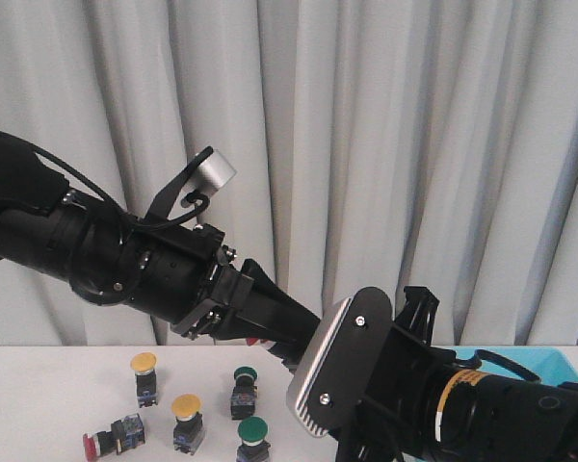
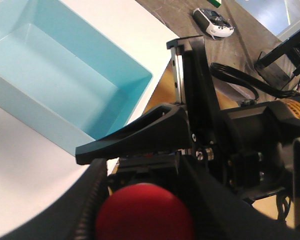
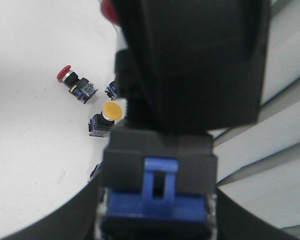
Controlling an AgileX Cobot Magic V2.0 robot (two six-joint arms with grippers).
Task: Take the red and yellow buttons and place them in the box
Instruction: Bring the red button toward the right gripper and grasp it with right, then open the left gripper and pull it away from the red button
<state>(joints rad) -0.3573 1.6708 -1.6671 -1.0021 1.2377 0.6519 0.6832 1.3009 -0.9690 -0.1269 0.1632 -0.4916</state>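
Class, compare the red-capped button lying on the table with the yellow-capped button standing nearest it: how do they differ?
The red button lies on its side, cap pointing left; the yellow button stands upright, cap on top. Their caps differ in colour, red against yellow. Both have a domed round cap on a dark blocky body, and both rest on the white table.

no words or numbers can be read anywhere; the yellow band [image 1: 456, 393] on the right arm just behind its wrist camera carries print too blurred to read.
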